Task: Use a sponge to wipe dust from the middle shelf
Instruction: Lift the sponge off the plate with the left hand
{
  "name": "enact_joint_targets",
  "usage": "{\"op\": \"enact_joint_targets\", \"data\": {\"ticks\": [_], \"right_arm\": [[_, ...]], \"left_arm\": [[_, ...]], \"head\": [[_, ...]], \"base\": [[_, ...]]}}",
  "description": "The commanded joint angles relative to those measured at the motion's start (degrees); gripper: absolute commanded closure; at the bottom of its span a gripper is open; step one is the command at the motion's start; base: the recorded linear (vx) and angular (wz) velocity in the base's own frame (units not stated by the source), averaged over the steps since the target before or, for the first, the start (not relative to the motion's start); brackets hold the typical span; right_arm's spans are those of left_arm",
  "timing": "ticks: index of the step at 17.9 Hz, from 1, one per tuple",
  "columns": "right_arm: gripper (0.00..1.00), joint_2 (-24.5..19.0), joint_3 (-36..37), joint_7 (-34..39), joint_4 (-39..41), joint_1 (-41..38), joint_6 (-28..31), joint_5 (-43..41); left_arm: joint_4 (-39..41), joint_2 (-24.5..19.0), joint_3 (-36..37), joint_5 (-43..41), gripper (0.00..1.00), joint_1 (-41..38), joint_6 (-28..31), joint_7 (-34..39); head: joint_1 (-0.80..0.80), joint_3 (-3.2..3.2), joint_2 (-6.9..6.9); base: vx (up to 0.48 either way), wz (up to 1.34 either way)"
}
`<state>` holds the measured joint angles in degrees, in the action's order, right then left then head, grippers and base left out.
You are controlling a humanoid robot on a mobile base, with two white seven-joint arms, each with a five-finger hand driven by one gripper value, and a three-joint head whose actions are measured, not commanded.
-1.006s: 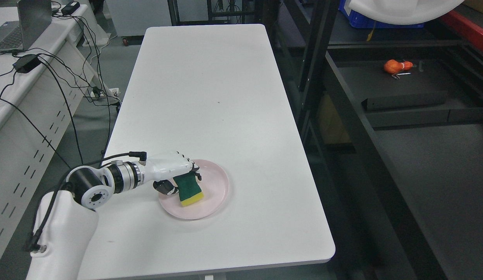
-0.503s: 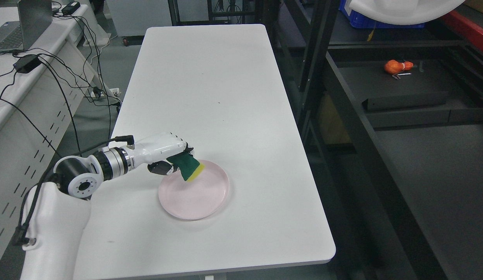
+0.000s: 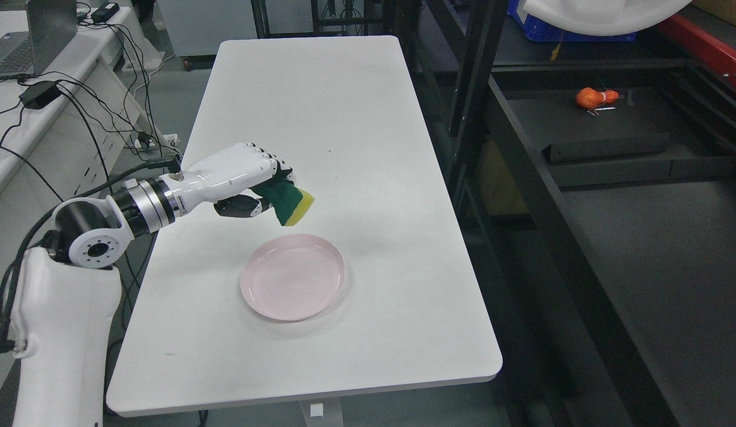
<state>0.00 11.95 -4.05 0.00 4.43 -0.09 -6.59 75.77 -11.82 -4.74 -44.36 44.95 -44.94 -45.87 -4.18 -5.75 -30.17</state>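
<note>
The left hand (image 3: pixel 249 178) grips the sponge (image 3: pixel 290 204), fingers wrapped around its green side, holding it clear above the white surface (image 3: pixel 320 107) at 12 o'clock of the pink plate (image 3: pixel 293 284), likely for carrying toward the dark shelf (image 3: pixel 605 127) at 3 o'clock.

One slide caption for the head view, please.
Left hand holds a green-and-yellow sponge above the white table, beyond an empty pink plate.

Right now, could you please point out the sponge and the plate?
sponge (image 3: pixel 292 204), head view, green side below the left hand.
plate (image 3: pixel 293 276), head view, bare centre.
</note>
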Motion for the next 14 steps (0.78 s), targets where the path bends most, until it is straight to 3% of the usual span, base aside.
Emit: {"op": "enact_joint_targets", "data": {"ticks": [1, 6, 11, 14], "right_arm": [[0.0, 1.0, 0.0, -0.1, 1.0, 0.0, 4.1, 0.0], [0.0, 1.0, 0.0, -0.1, 1.0, 0.0, 4.1, 0.0], [0.0, 1.0, 0.0, -0.1, 1.0, 0.0, 4.1, 0.0], [0.0, 1.0, 0.0, -0.1, 1.0, 0.0, 4.1, 0.0]], "left_arm": [[4.7, 0.3, -2.2, 1.0, 0.94, 0.9, -0.1, 0.0], [5.8, 1.2, 1.5, 1.0, 0.94, 3.8, -0.1, 0.0], [5.7, 6.4, 1.6, 1.0, 0.94, 4.5, -0.1, 0.0], [5.7, 7.3, 2.0, 0.9, 0.94, 4.4, -0.1, 0.0]], "head": [[0.0, 0.0, 0.0], [0.0, 0.0, 0.0], [0.0, 0.0, 0.0], [0.0, 0.0, 0.0]], "base": [[-0.1, -0.1], [-0.122, -0.27], [-0.141, -0.3], [-0.17, 0.0]]}}
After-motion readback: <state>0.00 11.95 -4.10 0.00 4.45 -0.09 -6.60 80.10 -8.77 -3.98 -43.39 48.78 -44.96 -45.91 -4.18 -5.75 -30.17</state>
